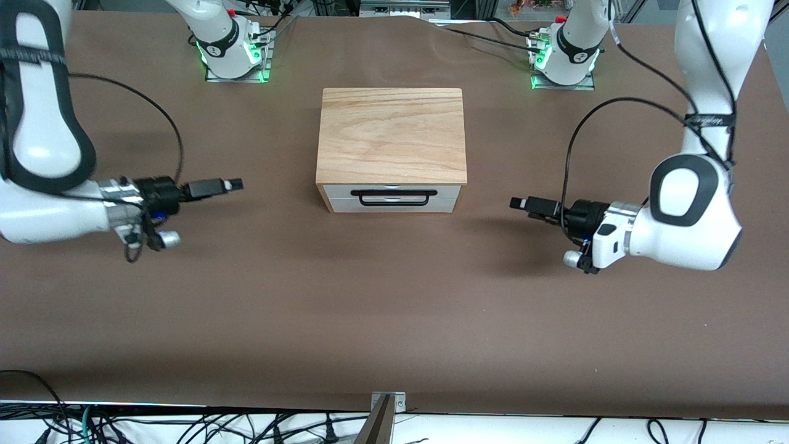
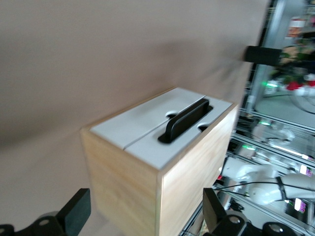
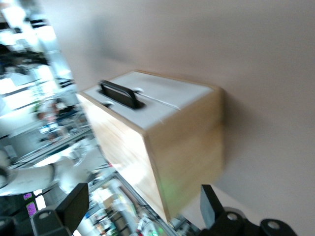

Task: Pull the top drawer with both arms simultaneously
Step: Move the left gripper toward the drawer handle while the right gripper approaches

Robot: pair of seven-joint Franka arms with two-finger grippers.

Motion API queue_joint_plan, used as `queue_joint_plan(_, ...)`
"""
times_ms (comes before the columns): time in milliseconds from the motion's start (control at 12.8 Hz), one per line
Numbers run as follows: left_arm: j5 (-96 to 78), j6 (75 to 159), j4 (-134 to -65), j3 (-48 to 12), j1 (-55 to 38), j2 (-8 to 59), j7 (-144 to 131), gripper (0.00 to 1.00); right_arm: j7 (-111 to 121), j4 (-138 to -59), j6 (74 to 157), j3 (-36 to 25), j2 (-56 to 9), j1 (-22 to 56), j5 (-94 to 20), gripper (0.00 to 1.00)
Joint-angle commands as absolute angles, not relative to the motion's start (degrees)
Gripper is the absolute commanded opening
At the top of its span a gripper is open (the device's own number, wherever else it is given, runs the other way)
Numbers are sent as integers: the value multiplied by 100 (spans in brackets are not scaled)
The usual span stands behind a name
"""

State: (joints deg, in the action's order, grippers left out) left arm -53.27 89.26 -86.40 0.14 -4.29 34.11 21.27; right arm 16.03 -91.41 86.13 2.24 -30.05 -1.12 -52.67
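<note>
Left pincer (image 1: 516, 203) and right pincer (image 1: 236, 184) hover wide apart, empty, flanking the shut top drawer (image 1: 392, 192).

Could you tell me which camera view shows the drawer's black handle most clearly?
The front view: the handle faces that camera squarely across the white drawer front. Both wrist views catch it slantwise and blurred.
</note>
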Motion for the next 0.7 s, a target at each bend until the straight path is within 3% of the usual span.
queue_joint_plan(0,-5948,9210,-8595,-9,-518,3813,2864,100,2729,-9236,9016,228,-3471,254,-6184,100)
queue_joint_plan(312,-7423,10000,-9481,-9,-878,3964,4049,100,4479,-9895,9544,220,-3489,693,-7345,100)
queue_joint_plan(623,-7997,10519,-9782,-350,-1099,3973,4376,100,5605,-10256,10088,220,-3744,1343,-8593,98)
